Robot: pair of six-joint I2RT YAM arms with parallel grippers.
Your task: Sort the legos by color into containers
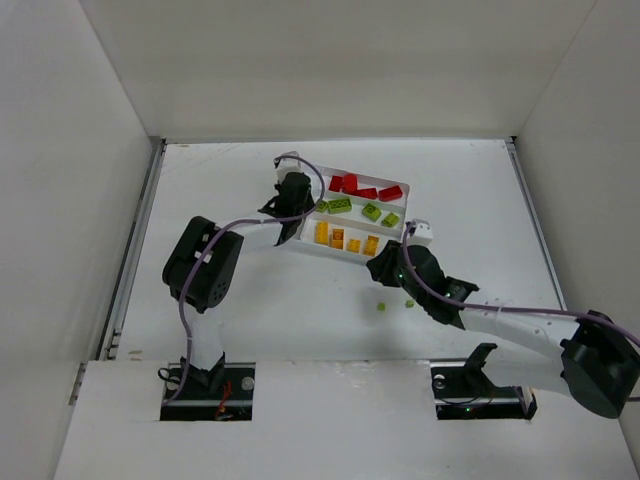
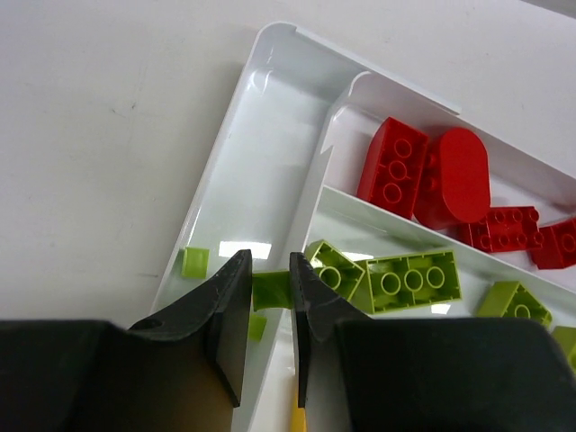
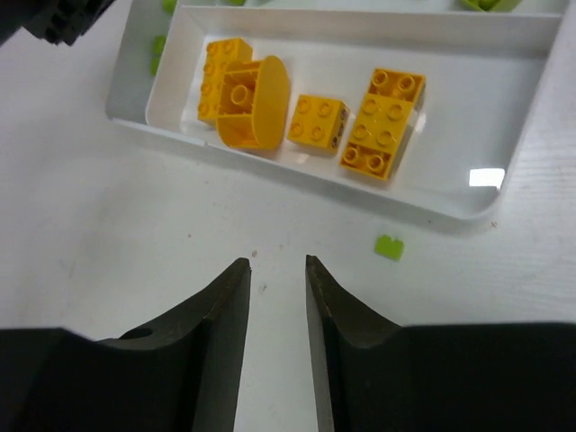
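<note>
The white tray (image 1: 335, 251) holds red legos (image 1: 362, 187) in its far slot, lime green legos (image 1: 355, 208) in the middle slot and yellow-orange legos (image 1: 345, 238) in the near slot. My left gripper (image 1: 303, 212) hangs over the tray's left end. In the left wrist view the left gripper (image 2: 270, 270) is shut on a small green lego (image 2: 270, 290) above the narrow end slot (image 2: 270, 153), beside red legos (image 2: 423, 171) and green legos (image 2: 409, 281). My right gripper (image 1: 377, 264) is open and empty over the table (image 3: 274, 263), just in front of the yellow-orange legos (image 3: 306, 112).
Three small green legos (image 1: 381, 306) (image 1: 410, 302) lie on the table in front of the tray; one shows in the right wrist view (image 3: 389, 247). Two more small green pieces (image 2: 195, 261) (image 2: 256, 326) lie in the end slot. White walls enclose the table.
</note>
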